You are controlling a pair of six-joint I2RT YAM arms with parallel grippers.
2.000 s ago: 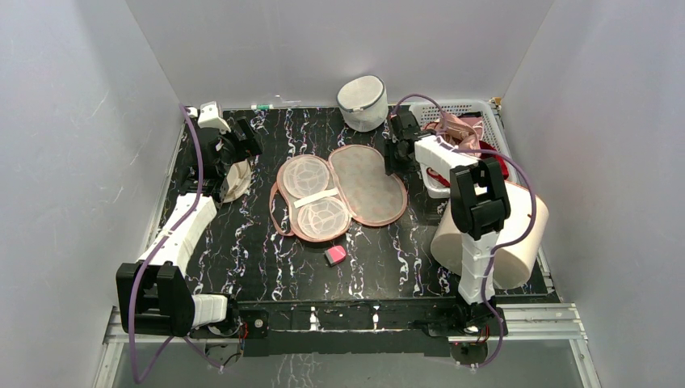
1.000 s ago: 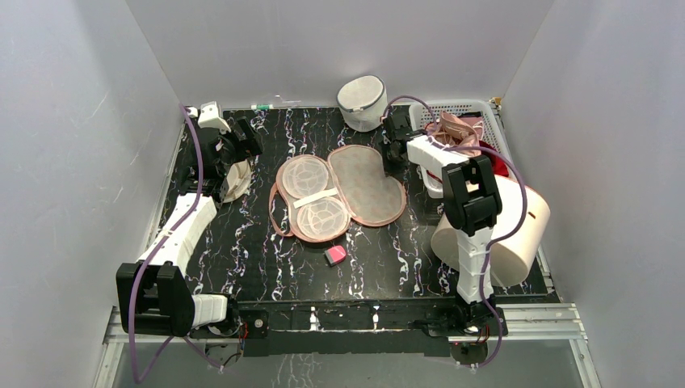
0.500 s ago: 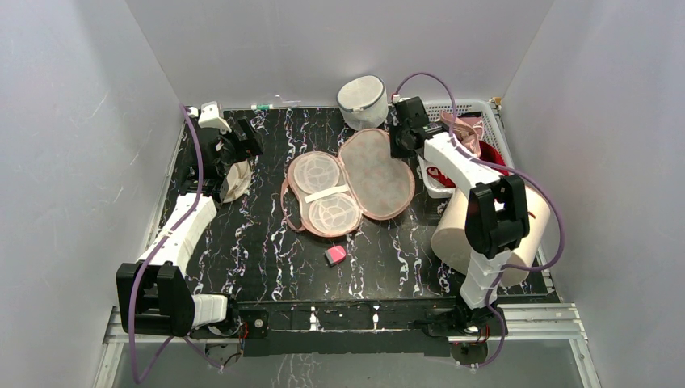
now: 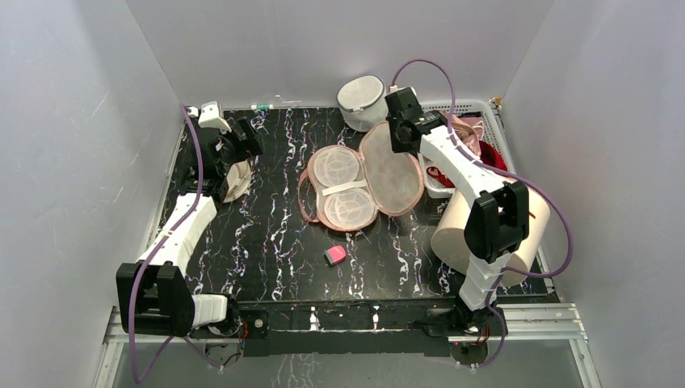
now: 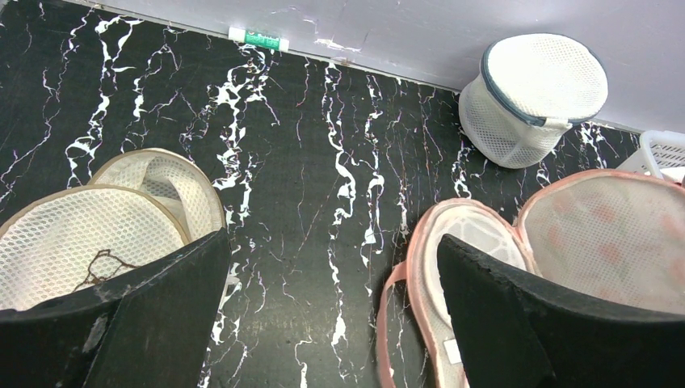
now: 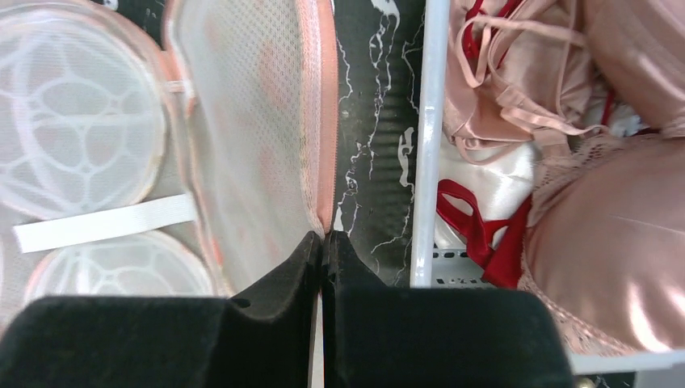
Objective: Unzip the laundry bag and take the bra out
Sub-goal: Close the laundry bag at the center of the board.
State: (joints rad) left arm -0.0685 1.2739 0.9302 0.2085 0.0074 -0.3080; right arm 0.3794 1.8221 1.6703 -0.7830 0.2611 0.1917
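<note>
Top external view: a black table (image 4: 266, 242) veined with white sits inside plain grey walls (image 4: 323, 40). The laundry bag (image 4: 367, 184) lies unzipped and spread open near the middle, toward the far right. Its left half shows two round white mesh cups and a white band. Its right half is tilted up at the far edge, where the right gripper (image 4: 396, 148) meets it. A white mesh bag (image 4: 362, 101) stands at the back wall, and a small pink object (image 4: 335, 255) lies nearer the arms. A large cream roll (image 4: 517, 234) rests at the right. The bra (image 4: 459, 128) is out of the laundry bag. It lies in a white basket (image 4: 452, 105) in the far right corner, beside a dark red garment (image 4: 493, 158). The left gripper (image 4: 240, 149) hovers at the far left, above a cream pouch (image 4: 236, 179).

The right wrist view alone shows the grip. The right gripper (image 6: 323, 238) has its fingertips pressed together on the pink zip edge of the laundry bag (image 6: 258, 121), just beside the basket's rim (image 6: 426, 121). It also shows the bra's glossy satin (image 6: 598, 242) and thin straps.

The left wrist view shows the left gripper (image 5: 331, 275) spread wide, holding nothing, with bare table between its fingers. A green and white tube (image 5: 257, 37) lies against the back wall.
</note>
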